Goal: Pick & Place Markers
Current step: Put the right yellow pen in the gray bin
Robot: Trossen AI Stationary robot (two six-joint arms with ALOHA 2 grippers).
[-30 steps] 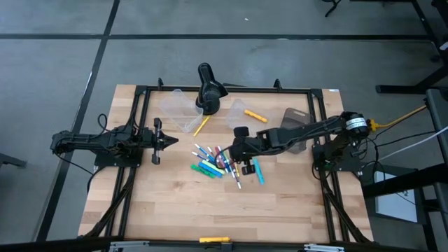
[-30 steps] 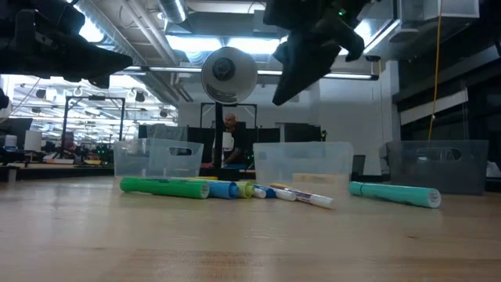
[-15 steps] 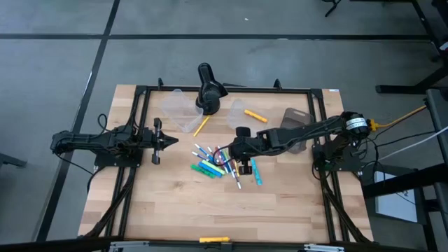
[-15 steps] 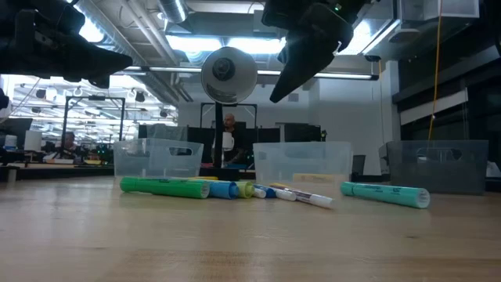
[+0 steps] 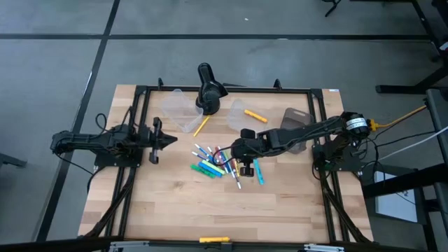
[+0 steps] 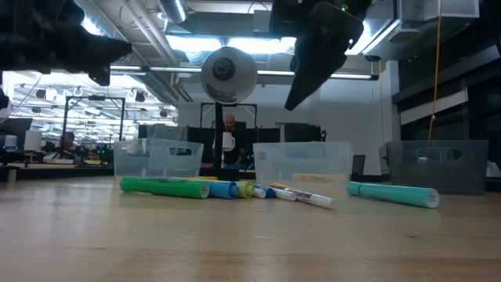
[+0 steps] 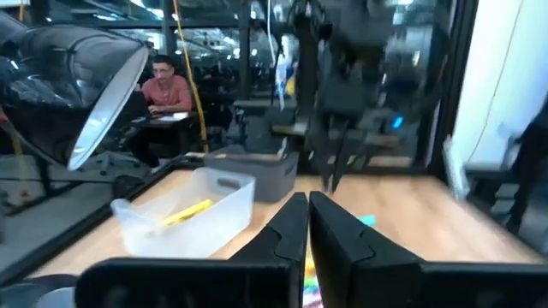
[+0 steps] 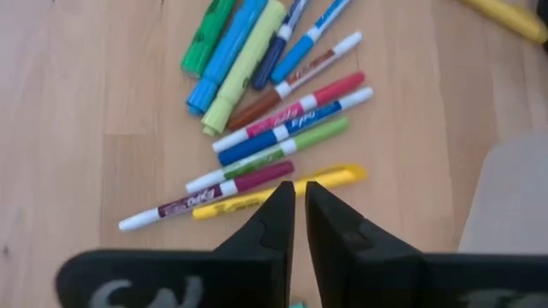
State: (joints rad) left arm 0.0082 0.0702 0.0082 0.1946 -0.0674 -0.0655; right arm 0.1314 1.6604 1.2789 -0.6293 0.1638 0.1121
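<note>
Markers (image 5: 213, 162): mixed-colour heap, partly hidden by the clenched, empty right gripper (image 5: 244, 170) at 3 o'clock; left gripper (image 5: 171, 140) clenched, at 10 o'clock.

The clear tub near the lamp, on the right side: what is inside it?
One yellow marker lies inside the clear tub; it also shows in the left wrist view. Nothing else is visible in it, though the lamp overhangs its edge.

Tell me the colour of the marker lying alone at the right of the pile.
The lone marker is teal, a light blue-green. The low view shows it best.
</note>
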